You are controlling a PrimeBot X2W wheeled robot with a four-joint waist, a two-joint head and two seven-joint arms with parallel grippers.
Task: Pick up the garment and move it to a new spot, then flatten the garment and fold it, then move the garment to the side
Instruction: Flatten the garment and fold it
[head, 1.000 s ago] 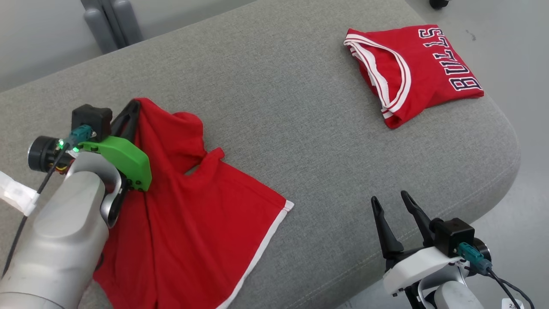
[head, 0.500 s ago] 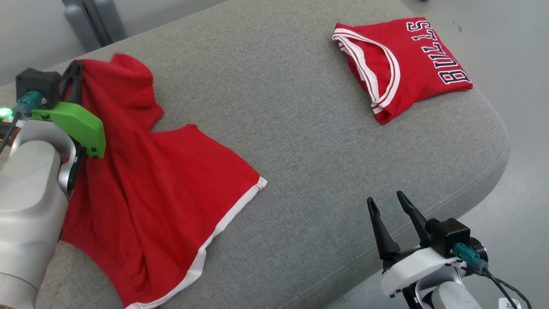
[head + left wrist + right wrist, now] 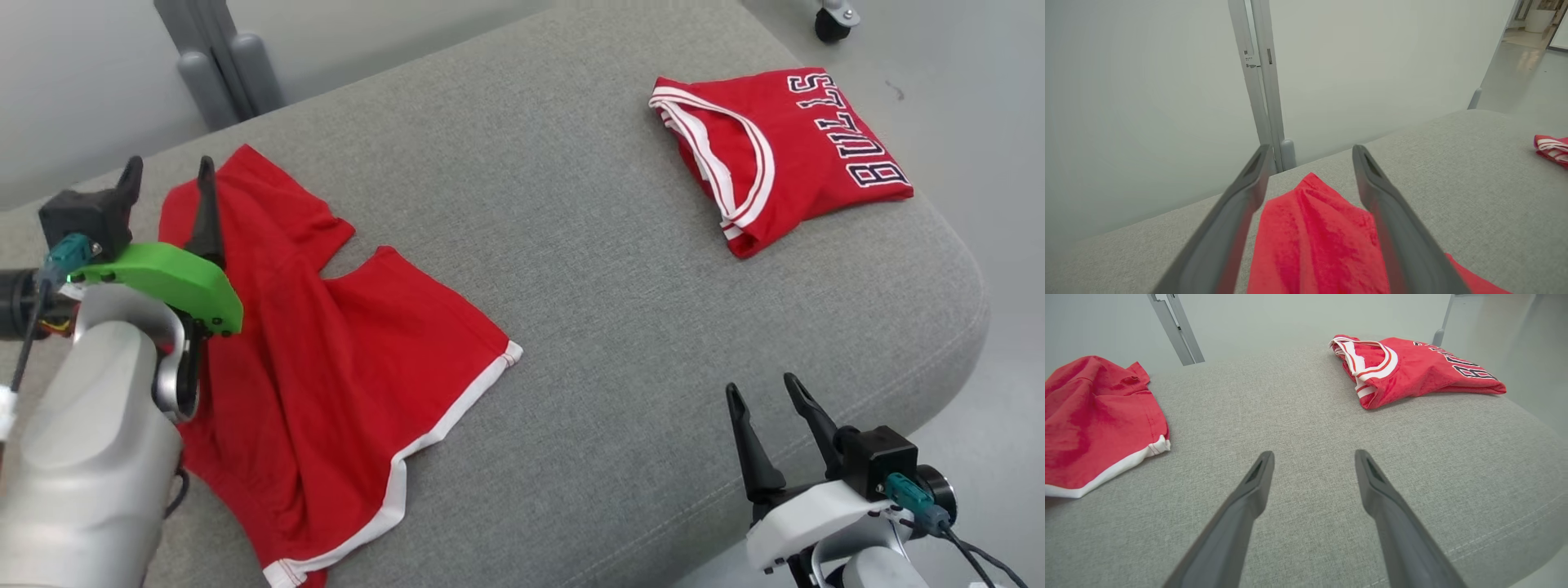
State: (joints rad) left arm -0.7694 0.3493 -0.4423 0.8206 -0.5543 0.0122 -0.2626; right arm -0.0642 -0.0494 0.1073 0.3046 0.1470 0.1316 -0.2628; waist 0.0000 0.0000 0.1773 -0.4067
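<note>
Folded red jersey (image 3: 784,155) lies on a grey cushion (image 3: 571,286).

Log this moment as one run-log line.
left end effector: open over crumpled red garment | right end effector: open, empty | folded Bulls jersey: far right, untouched

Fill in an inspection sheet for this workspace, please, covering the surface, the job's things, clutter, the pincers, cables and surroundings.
Surface: grey padded surface, rounded corner at the right, no stains seen.
Job's things: red garment with a white hem, lying rumpled at the left, not flattened or folded.
Clutter: folded BULLS jersey at the far right, apart from the garment.
Grippers: left pincer open above the garment's far corner; right pincer open and empty by the near right edge.
Cables: left wrist cable and right wrist cable, both teal-plugged, neither on the cloth.
Surroundings: grey post against a pale wall; caster wheel on the floor.
</note>
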